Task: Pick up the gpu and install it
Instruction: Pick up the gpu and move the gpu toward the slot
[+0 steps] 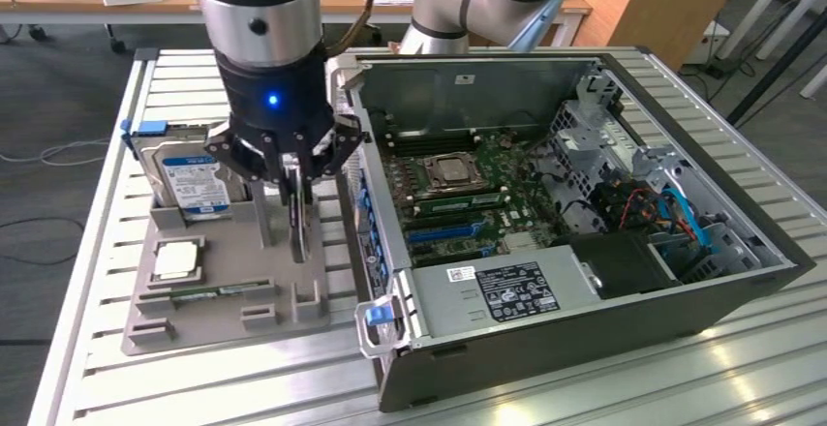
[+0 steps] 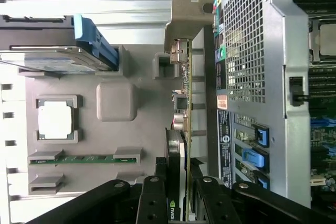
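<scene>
The gpu (image 1: 300,223) stands on edge, thin and upright, over the grey parts holder (image 1: 220,334), close to the open computer case (image 1: 582,349). My gripper (image 1: 294,179) comes down from above and is shut on its upper edge. In the wrist view the gpu (image 2: 182,103) appears edge-on, its silver bracket (image 2: 184,19) at the far end, and my gripper (image 2: 177,179) has a black finger (image 2: 156,192) pressed to each side of the card. I cannot tell whether its lower edge still touches the holder. Blue slots (image 1: 446,232) lie on the motherboard inside the case.
On the holder (image 2: 136,145) stand a silver hard drive with a blue label (image 1: 192,179), a processor chip (image 1: 177,258) and a green memory stick (image 1: 207,292). The case's side wall (image 2: 247,40) rises right beside the card. A power supply (image 1: 510,290) fills the case's near corner.
</scene>
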Available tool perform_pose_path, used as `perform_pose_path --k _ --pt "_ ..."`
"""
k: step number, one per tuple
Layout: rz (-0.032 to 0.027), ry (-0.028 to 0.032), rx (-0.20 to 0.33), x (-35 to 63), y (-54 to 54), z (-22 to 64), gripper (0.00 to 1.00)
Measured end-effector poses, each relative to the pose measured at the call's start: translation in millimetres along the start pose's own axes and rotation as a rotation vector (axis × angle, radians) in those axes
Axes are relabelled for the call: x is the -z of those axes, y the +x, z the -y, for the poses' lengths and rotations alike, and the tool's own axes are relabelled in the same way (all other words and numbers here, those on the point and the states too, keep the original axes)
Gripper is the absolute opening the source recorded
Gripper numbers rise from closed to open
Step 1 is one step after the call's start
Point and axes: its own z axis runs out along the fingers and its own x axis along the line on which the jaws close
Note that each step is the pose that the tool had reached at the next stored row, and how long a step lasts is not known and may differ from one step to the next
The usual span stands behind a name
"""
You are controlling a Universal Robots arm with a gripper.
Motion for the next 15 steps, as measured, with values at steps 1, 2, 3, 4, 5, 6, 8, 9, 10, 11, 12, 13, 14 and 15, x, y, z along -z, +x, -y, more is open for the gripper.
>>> perform_pose_path --k 1,2,3,4,5,6,8,9,10,11,12,13,14,15 --pt "0.0 0.0001 0.0 4.5 -0.2 -0.2 0.27" --pt "0.0 0.0003 0.0 8.6 -0.4 -0.4 0.27" --pt "0.0001 0.0004 0.0 12.8 -0.7 -0.5 0.27" --pt "0.0001 0.0006 0.0 16.9 -0.9 -0.7 0.27" --pt "0.0001 0.0008 0.0 20.9 -1.1 -0.8 0.27" --pt "0.0001 0.0009 0.0 24.4 -1.3 -1.0 0.27" --pt "0.0001 0.0012 0.0 31.7 -1.7 -1.3 0.27" --pt "0.0001 0.0013 0.0 35.1 -1.9 -1.4 0.27" --pt "0.0001 0.0014 0.0 38.4 -2.0 -1.5 0.27" --pt "0.0001 0.0014 0.0 42.0 -2.2 -1.7 0.27" --pt "0.0001 0.0014 0.0 45.9 -2.4 -1.8 0.27" --pt "0.0001 0.0015 0.0 49.9 -2.6 -2.0 0.27" --pt "0.0001 0.0015 0.0 54.4 -2.8 -2.2 0.27" --pt "0.0001 0.0015 0.0 58.6 -3.0 -2.3 0.27"
